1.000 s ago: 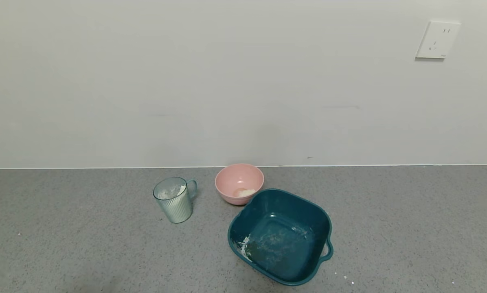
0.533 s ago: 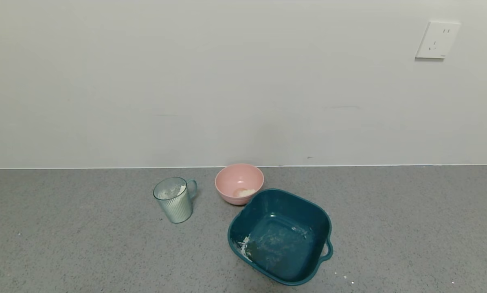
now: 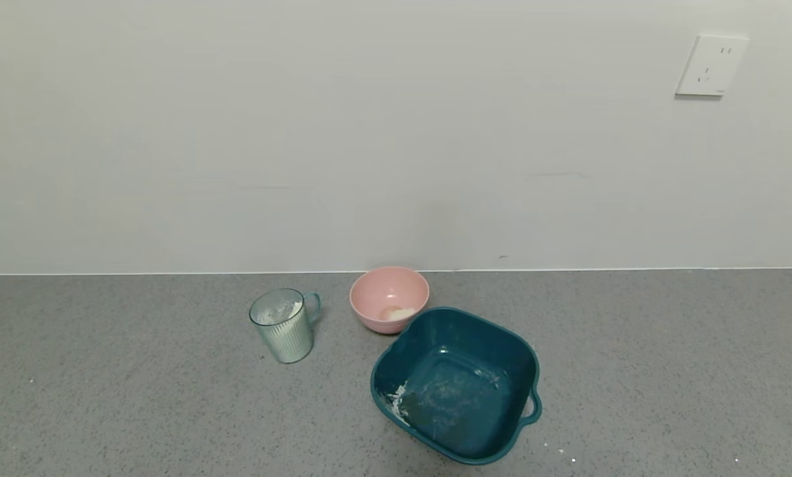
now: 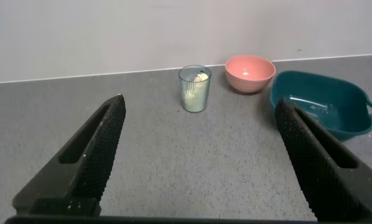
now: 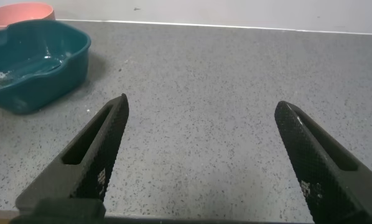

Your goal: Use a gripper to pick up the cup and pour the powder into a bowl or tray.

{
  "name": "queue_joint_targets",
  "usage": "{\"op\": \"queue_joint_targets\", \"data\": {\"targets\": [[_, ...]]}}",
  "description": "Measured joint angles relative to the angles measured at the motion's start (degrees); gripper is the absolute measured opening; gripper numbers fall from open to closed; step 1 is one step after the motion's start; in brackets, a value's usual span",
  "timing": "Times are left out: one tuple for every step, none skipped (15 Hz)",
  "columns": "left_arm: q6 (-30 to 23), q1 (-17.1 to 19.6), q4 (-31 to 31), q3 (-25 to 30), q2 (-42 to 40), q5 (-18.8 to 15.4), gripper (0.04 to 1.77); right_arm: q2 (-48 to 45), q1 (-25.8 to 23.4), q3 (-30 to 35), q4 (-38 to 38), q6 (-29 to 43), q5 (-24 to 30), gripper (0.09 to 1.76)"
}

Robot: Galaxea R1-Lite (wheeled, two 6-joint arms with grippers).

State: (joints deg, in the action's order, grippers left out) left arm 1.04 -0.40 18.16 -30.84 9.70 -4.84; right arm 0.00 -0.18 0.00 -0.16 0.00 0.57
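Note:
The ribbed pale teal cup (image 3: pixel 283 325) stands upright on the grey counter, handle to the right, with white powder (image 3: pixel 278 312) inside. It also shows in the left wrist view (image 4: pixel 194 88). The pink bowl (image 3: pixel 389 298) sits to its right near the wall, with a little powder at its bottom; it shows in the left wrist view too (image 4: pixel 250 73). My left gripper (image 4: pixel 198 109) is open and empty, well short of the cup. My right gripper (image 5: pixel 201 106) is open and empty over bare counter, right of the tub. Neither gripper shows in the head view.
A large dark teal square tub (image 3: pixel 459 384) with powder smears sits in front of and to the right of the bowl; it shows in both wrist views (image 4: pixel 323 109) (image 5: pixel 30 62). The wall runs along the counter's back edge. A socket (image 3: pixel 710 65) is on the wall.

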Motion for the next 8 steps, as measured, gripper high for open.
{"op": "queue_joint_targets", "data": {"targets": [[0.0,0.1,-1.8,1.5,-1.5,0.3,1.72,0.0,0.0,0.0,0.0,0.0,0.0,1.71],[-0.1,0.2,-3.7,3.6,-3.1,0.6,1.72,0.0,0.0,0.0,0.0,0.0,0.0,1.71],[-0.2,0.3,-5.3,5.7,-4.7,0.9,1.72,0.0,0.0,0.0,0.1,-0.6,0.1,1.71],[-0.3,0.3,-7.1,8.0,-6.2,1.1,1.72,0.0,0.0,0.0,0.2,-0.6,0.1,1.71],[-0.5,0.3,-9.8,10.8,-7.5,1.8,1.72,0.0,0.0,0.0,0.1,-0.5,0.0,1.71],[-0.5,0.4,-13.1,13.5,-8.3,2.5,1.72,0.0,0.0,0.0,0.1,-0.4,0.0,1.71],[-0.4,0.4,-16.6,16.8,-8.9,3.2,1.72,0.0,0.0,0.0,0.1,-0.4,0.0,1.71],[-0.3,0.4,-19.5,20.0,-9.2,3.7,1.72,0.0,0.0,0.0,0.1,-0.4,0.0,1.71]]}}
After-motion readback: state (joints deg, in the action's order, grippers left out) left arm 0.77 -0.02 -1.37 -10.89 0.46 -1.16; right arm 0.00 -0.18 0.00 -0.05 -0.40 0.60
